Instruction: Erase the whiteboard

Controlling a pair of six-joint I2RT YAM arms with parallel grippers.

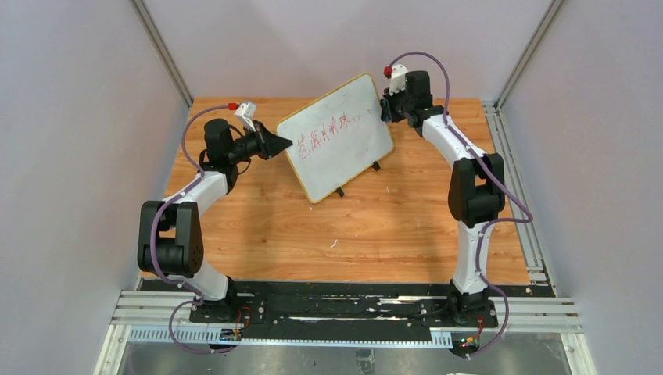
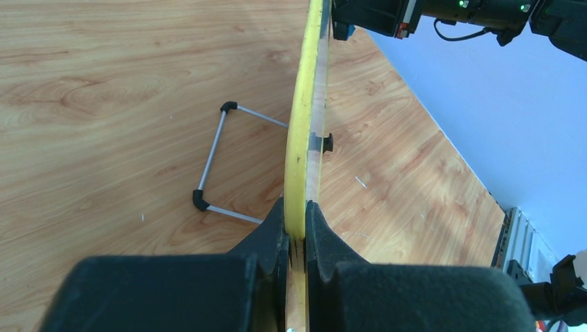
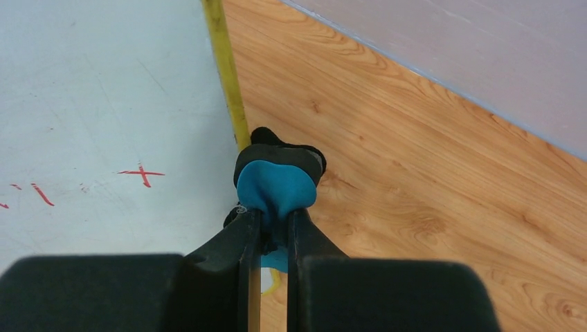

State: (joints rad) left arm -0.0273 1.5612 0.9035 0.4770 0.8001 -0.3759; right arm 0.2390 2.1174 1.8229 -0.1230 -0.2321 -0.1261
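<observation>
Our left gripper [image 2: 296, 232] clamps the board [image 1: 336, 137] by its rim at 9 o'clock; our right gripper [image 3: 272, 225] pinches a blue pad [image 3: 277, 188] at its 2 o'clock edge.

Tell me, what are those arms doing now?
Left gripper shut on yellow rim of small white whiteboard. Right gripper shut on blue-and-black eraser pad. Red writing unerased. No obstruction seen.

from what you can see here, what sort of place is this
Probably a robot lab test cell: a wooden table boxed in by plain grey panels on aluminium framing, with the left arm and right arm bolted to a rail at its near edge.
</observation>
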